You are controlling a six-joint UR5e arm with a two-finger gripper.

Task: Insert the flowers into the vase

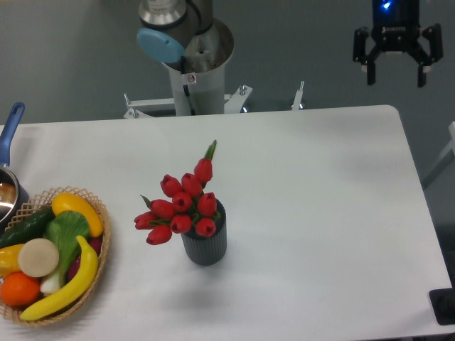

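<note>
The flowers (182, 204), a bunch of red tulip buds with green leaves, stand with their stems inside the vase (205, 244), a dark grey ribbed cylinder upright at the middle of the white table. The blooms lean up and to the left over the rim. High above the table's far right corner hangs my gripper (396, 69), open, with nothing between its fingers and well away from the vase.
A wicker basket (99, 264) with a banana (67, 288), an orange and green vegetables sits at the left front. A blue-handled pot (10, 129) pokes in at the left edge. The arm's base column (193, 67) stands behind the table.
</note>
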